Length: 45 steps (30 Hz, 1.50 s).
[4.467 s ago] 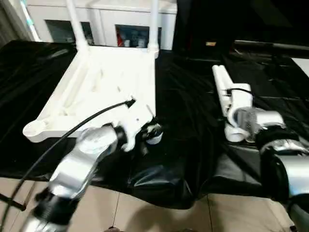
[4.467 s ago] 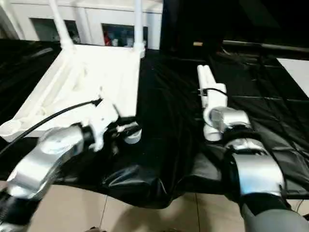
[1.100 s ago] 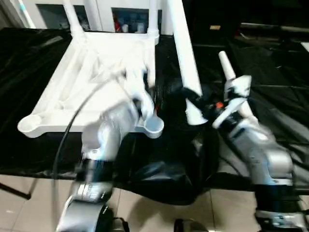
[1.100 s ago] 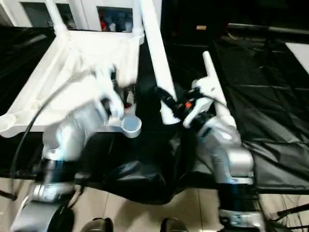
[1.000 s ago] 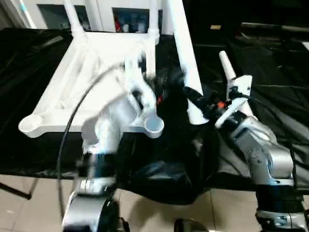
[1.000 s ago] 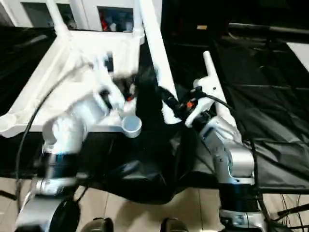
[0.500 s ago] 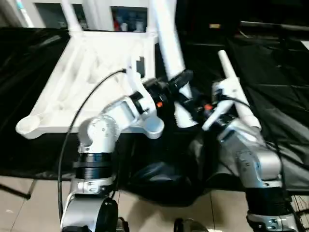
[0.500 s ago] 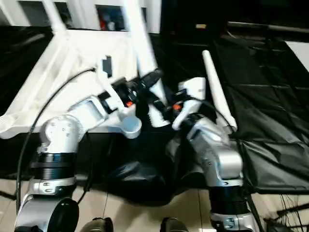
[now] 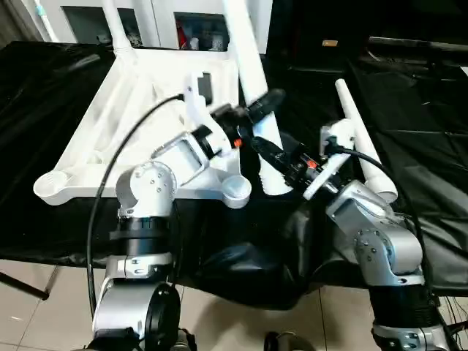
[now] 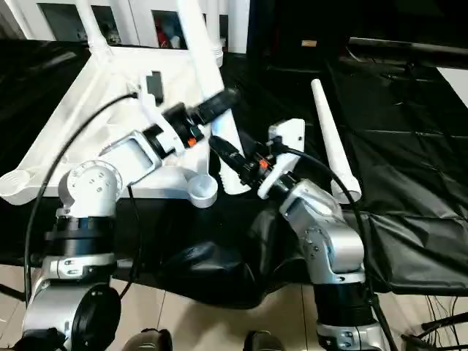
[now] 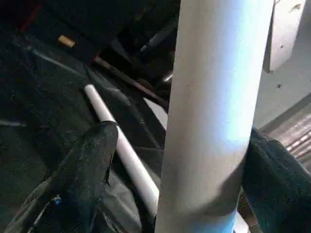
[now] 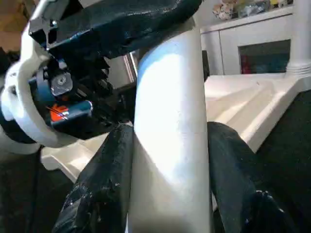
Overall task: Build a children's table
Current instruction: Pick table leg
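The white plastic rectangular tabletop is lying ribbed side up on the black plastic sheet covering the work surface, with two slim white tube legs already standing in its far corner sockets. The right arm is holding a third long white tapered tube leg steeply upright beside the tabletop's right edge, its thick end hanging just by the near right round corner socket. The left gripper is closing around the leg higher up, its black fingers still spread on either side of the tube. The right gripper is clamping the same leg lower down, fingers hugging both flanks.

The near right socket and the near left socket are sitting empty, open upward. The fourth white tube leg is lying flat on the sheet, well to the right.

The likely trouble, as I judge it, is misalignment: the leg is tilting, so its end could catch the socket rim and shove the light tabletop across the slippery sheet. The two grips could also end up working against each other and twisting the tube loose.
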Tool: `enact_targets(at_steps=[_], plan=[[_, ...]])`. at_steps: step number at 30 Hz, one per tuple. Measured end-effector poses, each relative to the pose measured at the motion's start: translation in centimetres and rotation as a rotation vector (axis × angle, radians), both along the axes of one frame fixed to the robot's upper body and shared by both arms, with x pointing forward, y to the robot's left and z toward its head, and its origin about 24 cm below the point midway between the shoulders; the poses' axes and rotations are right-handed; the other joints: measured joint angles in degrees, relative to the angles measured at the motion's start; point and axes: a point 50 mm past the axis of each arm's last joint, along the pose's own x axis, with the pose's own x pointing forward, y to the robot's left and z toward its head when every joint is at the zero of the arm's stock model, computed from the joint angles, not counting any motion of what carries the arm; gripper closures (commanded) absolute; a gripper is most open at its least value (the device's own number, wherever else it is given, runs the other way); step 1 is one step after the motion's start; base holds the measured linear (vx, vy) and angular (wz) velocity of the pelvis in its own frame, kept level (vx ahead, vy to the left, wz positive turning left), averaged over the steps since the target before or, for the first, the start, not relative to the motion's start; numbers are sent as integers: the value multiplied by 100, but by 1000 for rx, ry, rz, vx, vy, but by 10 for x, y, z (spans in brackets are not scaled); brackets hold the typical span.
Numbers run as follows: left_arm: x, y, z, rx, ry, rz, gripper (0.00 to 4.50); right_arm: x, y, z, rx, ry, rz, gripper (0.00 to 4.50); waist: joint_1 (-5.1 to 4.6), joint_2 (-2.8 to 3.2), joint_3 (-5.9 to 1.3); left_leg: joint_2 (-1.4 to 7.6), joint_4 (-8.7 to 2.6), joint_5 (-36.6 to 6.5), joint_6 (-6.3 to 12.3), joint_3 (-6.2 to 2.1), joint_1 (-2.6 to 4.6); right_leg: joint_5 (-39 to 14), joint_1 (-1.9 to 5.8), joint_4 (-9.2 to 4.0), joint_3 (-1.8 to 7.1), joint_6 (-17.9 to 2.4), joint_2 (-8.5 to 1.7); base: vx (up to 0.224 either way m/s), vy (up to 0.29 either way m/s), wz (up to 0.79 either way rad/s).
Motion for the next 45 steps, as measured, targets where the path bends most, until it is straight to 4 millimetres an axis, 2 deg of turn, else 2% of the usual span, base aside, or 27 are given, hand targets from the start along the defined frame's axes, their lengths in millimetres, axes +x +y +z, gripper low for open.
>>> enact_targets(at_steps=[6,19,25,27,30,31,34,38,45], plan=[[2,1,1,23,7,34,142,-1,6,-5,-93,-21,-3,266,-2,0,-3,0,10,1,0,-2,2,1,1,15,0,0,0,0,0,0],[2,2,1,49,1,28,255,-1,11,-8,-119,-30,-9,266,20,0,-6,0,26,4,3,-4,-1,10,6,18,1,-4,-2,0,0,0],[2,4,1,46,7,27,262,0,13,-9,-102,-29,-7,266,19,4,-10,0,31,5,4,-5,0,14,6,21,0,-5,-2,0,0,0],[2,5,1,51,7,25,262,0,15,-11,-55,9,8,210,16,5,-11,0,33,5,5,-5,0,15,7,23,0,-5,-2,0,0,0],[1,6,1,53,-8,-5,262,2,11,-7,51,79,28,187,26,7,-13,0,38,6,6,-6,-1,18,8,24,0,-8,-2,0,0,0],[1,6,2,62,-18,-21,262,3,11,-6,70,99,42,163,29,8,-16,0,41,7,7,-7,-1,19,9,25,0,-9,-2,0,0,0],[-2,7,3,87,-45,-97,262,5,2,0,85,205,140,149,48,15,-24,-1,49,10,12,-7,-1,26,13,26,2,-12,-3,0,0,0],[-8,4,2,91,-55,-221,262,1,-9,3,93,317,269,149,165,17,-32,1,58,14,13,-8,1,33,17,30,0,-11,-3,0,0,0],[-18,0,2,102,-68,-386,262,-4,-11,8,105,412,405,149,203,15,-34,0,73,20,-16,-9,5,37,15,67,0,-13,-9,0,0,0]])
